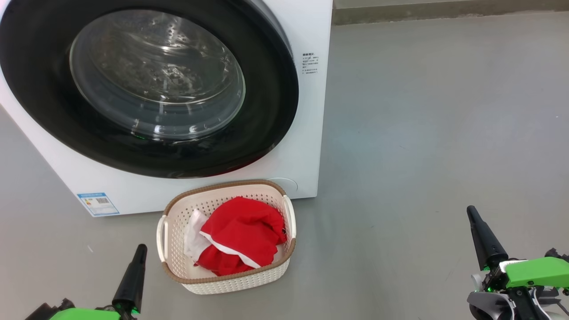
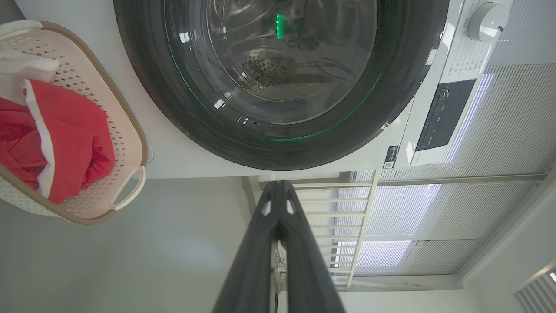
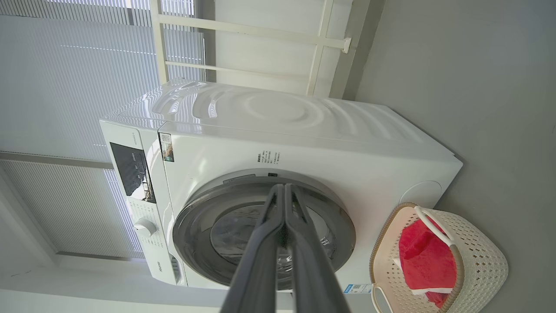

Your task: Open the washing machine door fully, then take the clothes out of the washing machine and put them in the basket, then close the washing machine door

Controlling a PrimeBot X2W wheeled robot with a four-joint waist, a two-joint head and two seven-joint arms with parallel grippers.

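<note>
Two grippers, both clamped fully shut and empty. The left gripper [image 1: 141,248] and right gripper [image 1: 471,211] are seen with their long dark tapered fingers pressed together tip to tip. Nothing is gripped and nothing is touched.

The basket [image 1: 240,286] is placed on the floor [image 1: 422,133], just ahead of the left gripper and to its inner side. It is well apart from the right gripper. It is made of cream perforated plastic, a rounded rectangle with a brown woven-look rim and a loop handle on each side.

The clothes [image 1: 242,235] are bunched inside the basket. The fabric is soft, bright red and creased, with a white trim stripe, and a white piece is tucked on the side nearer the left gripper.

The washing machine [image 1: 311,133] is set directly behind the basket, ahead of the left fingertips. Its casing is smooth glossy white, and a small blue energy label [image 1: 98,203] is stuck at the lower front corner.

The washing machine door [image 1: 266,89] is seen closed flush against the front. It has a wide glossy black ring around a bulging clear glass bowl [image 1: 155,75], through which perforated steel is visible.

A dark control panel [image 3: 132,171] and a round white dial [image 3: 144,227] are caught in the right wrist view. The floor is matte grey.
</note>
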